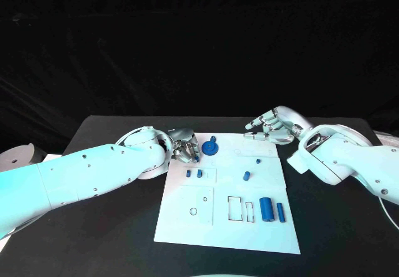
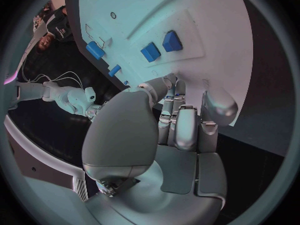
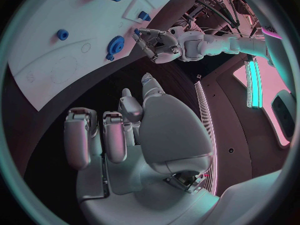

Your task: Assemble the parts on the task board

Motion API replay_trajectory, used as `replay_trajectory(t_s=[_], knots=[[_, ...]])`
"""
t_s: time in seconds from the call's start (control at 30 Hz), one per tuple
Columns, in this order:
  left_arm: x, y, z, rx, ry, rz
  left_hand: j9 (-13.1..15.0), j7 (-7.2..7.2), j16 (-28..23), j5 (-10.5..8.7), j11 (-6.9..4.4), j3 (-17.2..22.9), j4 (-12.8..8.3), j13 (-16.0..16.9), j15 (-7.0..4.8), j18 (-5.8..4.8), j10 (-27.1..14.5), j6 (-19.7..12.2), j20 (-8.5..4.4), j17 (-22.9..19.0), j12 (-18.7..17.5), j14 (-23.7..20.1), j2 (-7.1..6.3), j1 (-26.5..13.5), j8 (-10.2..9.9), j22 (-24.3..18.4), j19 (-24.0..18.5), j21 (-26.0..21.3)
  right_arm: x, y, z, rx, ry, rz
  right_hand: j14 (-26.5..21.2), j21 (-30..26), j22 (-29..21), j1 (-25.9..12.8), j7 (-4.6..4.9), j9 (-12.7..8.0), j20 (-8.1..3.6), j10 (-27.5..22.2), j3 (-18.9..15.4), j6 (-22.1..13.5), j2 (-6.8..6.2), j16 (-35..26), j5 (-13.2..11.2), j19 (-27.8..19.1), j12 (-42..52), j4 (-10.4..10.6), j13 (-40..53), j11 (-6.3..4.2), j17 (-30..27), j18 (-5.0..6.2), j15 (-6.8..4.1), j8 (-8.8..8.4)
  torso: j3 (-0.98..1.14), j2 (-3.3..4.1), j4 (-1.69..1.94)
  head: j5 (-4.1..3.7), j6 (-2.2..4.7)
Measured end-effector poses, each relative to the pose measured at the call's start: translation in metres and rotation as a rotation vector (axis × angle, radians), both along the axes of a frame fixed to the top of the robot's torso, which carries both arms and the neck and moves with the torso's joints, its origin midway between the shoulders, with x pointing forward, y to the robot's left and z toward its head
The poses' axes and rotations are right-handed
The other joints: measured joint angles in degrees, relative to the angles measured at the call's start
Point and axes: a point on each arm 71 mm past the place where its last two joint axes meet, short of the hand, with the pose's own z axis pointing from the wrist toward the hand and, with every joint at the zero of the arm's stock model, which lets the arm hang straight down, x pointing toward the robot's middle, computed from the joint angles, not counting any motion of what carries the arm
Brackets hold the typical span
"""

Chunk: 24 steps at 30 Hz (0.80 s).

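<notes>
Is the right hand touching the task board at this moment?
Apart. In the right wrist view the right hand hangs over black table, a dark strip separating its fingertips from the edge of the task board.

You're seeing white task board (image 1: pixel 187 228), blue gear (image 1: pixel 211 149), blue cylinder (image 1: pixel 266 209), black table (image 1: pixel 100 242), silver hands.

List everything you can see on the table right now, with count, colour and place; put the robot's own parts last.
Task board: one, white, middle of the black table.
Gear: one, blue, board's far edge, beside the left hand.
Small parts: two, blue, side by side, board's left middle.
Peg: one, blue, board's centre.
Cylinder: one, blue, near right area.
Bar: one, blue, right of the cylinder.
Left hand: silver, at board's far left corner.
Right hand: silver, beyond board's far right corner, holding nothing.
</notes>
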Motion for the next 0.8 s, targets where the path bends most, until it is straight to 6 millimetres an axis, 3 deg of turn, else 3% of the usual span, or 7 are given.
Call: replay_trajectory(t_s=[0.8], knots=[[-0.0018,-0.0017,-0.0019,0.015,0.02,-0.016,0.1,-0.05,0.0,-0.03,-0.2,0.0,0.0,0.1,0.0,0.0,0.2,0.4,0.0,-0.1,0.0,0.0,-0.2,-0.2,-0.2,0.0,0.0,-0.2,0.0001,-0.0001,-0.0001,0.0,0.0,0.0,0.0,0.0,0.0,0.0,0.0,0.0,0.0,0.0,0.0,0.0,0.0,0.0,0.0,0.0,0.0,0.0,0.0,0.0,0.0,0.0,0.0,0.0,0.01,-0.04,0.04,0.07,-0.18]])
